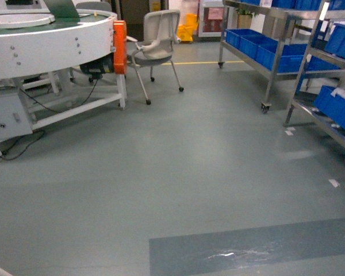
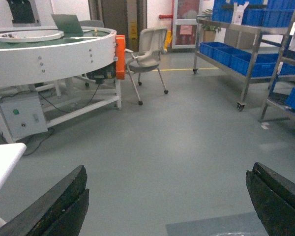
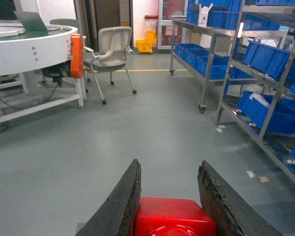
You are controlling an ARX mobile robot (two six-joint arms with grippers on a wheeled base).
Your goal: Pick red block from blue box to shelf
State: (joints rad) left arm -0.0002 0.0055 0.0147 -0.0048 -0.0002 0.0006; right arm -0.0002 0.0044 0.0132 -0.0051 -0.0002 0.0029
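Right gripper (image 3: 169, 201) dark rough fingers clamp glossy red block (image 3: 174, 219); left gripper (image 2: 167, 201) fingers spread wide, empty

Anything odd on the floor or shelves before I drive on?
A wet-looking smear glints on the darker grey floor patch ahead. Small white scraps litter the floor beside the stainless-steel shelf. Nothing looks toppled.

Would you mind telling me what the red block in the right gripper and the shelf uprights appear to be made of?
The red block looks like glossy moulded plastic: it is a saturated red with bright highlights on its smooth top. The shelf uprights look like bare polished metal, probably stainless steel, judging by their silvery sheen and reflections. The right gripper is shut on the block.
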